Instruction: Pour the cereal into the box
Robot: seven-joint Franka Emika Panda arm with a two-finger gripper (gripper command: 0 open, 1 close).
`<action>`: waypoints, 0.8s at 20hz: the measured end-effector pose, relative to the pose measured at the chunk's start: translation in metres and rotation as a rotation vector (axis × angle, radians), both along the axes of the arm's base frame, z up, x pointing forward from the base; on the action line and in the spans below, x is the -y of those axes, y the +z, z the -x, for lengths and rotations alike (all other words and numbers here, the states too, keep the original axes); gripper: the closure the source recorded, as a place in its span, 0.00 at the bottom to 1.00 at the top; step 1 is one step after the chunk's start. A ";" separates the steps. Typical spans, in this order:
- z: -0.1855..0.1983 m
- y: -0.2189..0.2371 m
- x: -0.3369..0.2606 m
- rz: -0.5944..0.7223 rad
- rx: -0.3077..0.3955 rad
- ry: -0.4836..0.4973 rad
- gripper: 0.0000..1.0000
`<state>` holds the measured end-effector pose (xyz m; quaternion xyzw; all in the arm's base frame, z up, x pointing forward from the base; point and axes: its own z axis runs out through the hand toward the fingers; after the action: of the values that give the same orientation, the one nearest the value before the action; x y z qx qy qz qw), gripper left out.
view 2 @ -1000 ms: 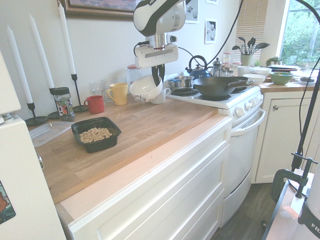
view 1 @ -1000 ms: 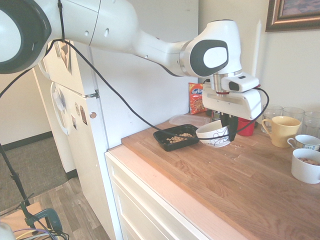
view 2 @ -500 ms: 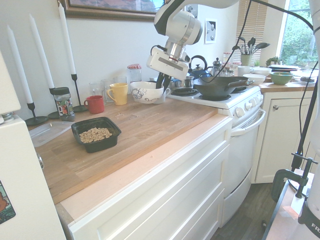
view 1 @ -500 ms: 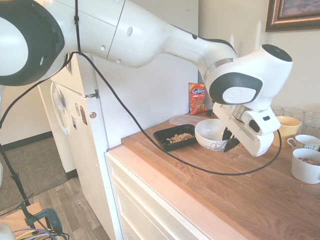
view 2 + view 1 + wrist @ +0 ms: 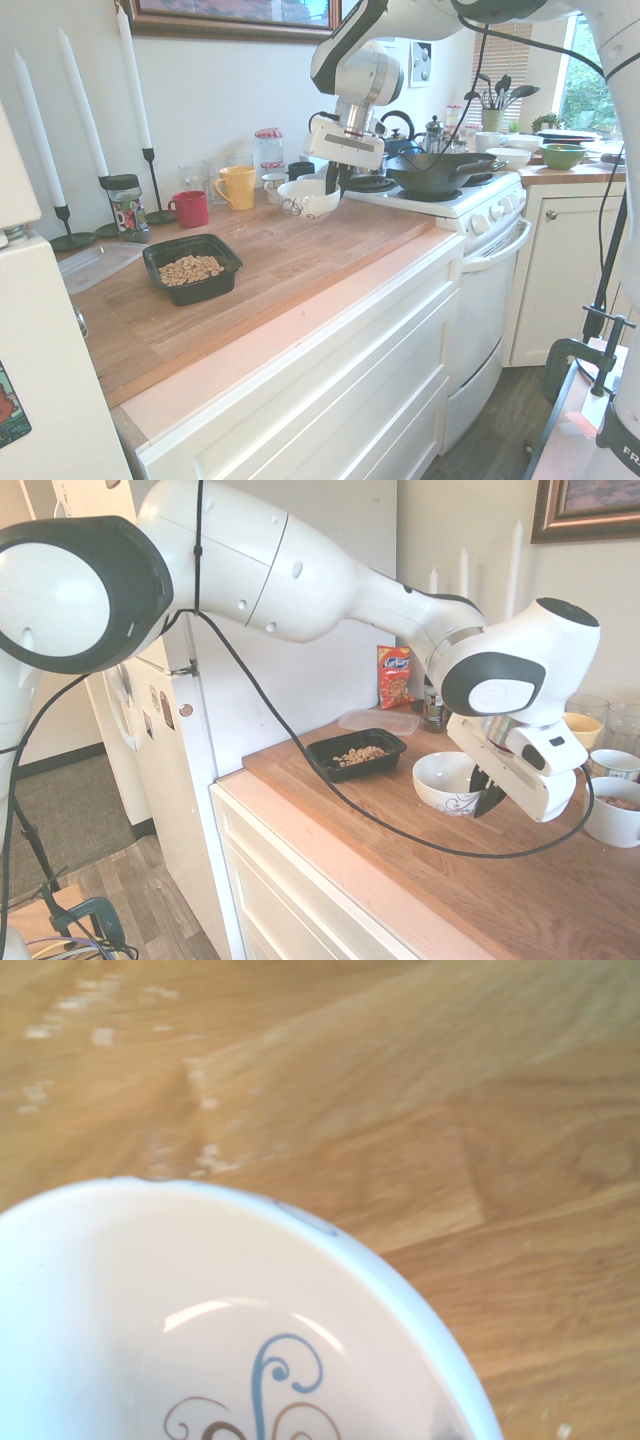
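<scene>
The box [image 5: 326,759] is a shallow black tray on the wooden counter, and the cereal [image 5: 358,753] lies in it as a tan heap. Both also show in the second exterior view, box [image 5: 222,284] and cereal [image 5: 190,268]. My gripper [image 5: 487,792] is well clear of the tray on the stove side, shut on the rim of a white bowl [image 5: 445,780] with dark squiggles. The bowl stands upright, at or just above the counter. In the wrist view the bowl [image 5: 150,1300] looks empty inside. The gripper [image 5: 333,180] and bowl [image 5: 303,197] sit close to the stove.
A yellow mug [image 5: 236,186], red cup [image 5: 190,208], jar [image 5: 126,208] and candles stand along the wall. An orange-red snack bag [image 5: 395,676] and clear container [image 5: 378,720] are behind the tray. White mugs [image 5: 610,818] sit beside the bowl. A wok [image 5: 435,172] is on the stove.
The gripper carried the bowl from beside the tray toward the stove side, turned it from tipped to upright and lowered it to the counter.
</scene>
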<state>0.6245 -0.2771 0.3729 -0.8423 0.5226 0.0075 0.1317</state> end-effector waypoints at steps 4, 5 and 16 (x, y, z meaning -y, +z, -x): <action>-0.009 -0.028 -0.005 0.045 -0.032 -0.005 1.00; -0.011 -0.032 -0.007 0.047 -0.037 -0.004 1.00; -0.014 -0.034 -0.009 0.040 -0.053 -0.019 0.00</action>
<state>0.6389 -0.2686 0.3384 -0.8392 0.5340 0.0181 0.1010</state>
